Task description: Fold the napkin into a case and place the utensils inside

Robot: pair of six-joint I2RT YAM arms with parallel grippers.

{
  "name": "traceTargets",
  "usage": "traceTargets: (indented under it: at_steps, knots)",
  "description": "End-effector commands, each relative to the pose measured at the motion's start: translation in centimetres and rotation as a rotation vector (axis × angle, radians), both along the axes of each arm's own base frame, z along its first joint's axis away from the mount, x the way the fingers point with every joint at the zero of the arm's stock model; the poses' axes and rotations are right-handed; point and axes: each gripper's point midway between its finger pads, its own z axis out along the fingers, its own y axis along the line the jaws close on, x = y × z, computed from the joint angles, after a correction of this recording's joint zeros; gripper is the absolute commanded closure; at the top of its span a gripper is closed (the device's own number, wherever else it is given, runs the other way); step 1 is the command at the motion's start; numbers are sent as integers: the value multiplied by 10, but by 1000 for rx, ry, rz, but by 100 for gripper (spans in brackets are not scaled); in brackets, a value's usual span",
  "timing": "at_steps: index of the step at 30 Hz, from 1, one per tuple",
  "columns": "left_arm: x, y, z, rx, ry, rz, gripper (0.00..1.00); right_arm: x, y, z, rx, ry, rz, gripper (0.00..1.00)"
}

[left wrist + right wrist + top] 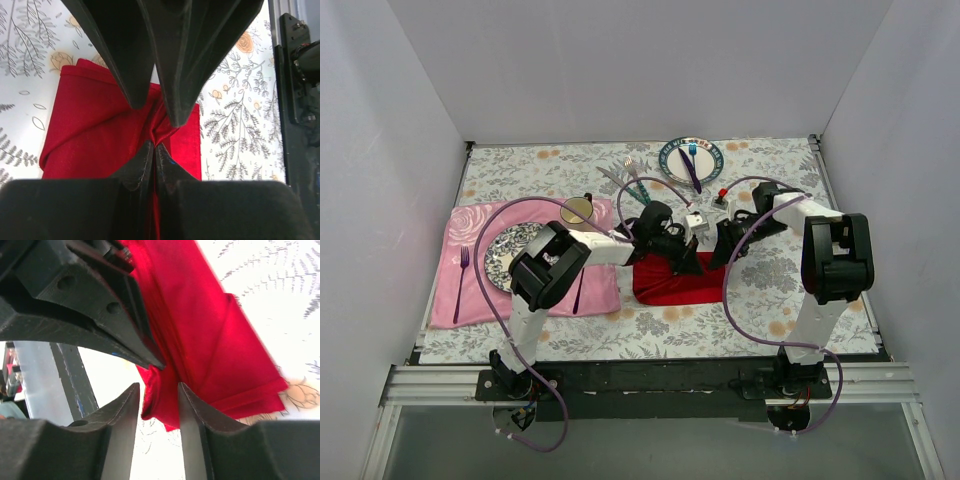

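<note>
The red napkin point(665, 288) lies folded on the flowered tablecloth, in front of both arms. My left gripper point(686, 262) is shut on a bunched fold of the napkin point(90, 130); its tips point(152, 147) meet with red cloth pinched between them. My right gripper point(722, 254) faces it from the right. The right gripper point(157, 390) stands open, with a loose corner of the napkin point(210, 330) hanging between its fingers, not pinched. The fork and knife with teal handles point(640, 188) lie further back on the table, away from both grippers.
A pink placemat point(470, 235) on the left carries a patterned plate point(503, 262), a purple fork point(461, 285) and a purple knife point(578, 292). A round plate point(670, 165) at the back holds a blue fork and a purple knife. A small white camera housing sits on my left gripper.
</note>
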Motion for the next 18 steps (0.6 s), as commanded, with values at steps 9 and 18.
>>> traceTargets:
  at_steps: [9, 18]
  knots:
    - [12, 9, 22, -46, 373, 103, 100, 33, -9, 43, -3, -153, -101, 50]
    - [17, 10, 21, -45, 470, 148, 100, 19, -8, 28, -22, -152, -72, 46]
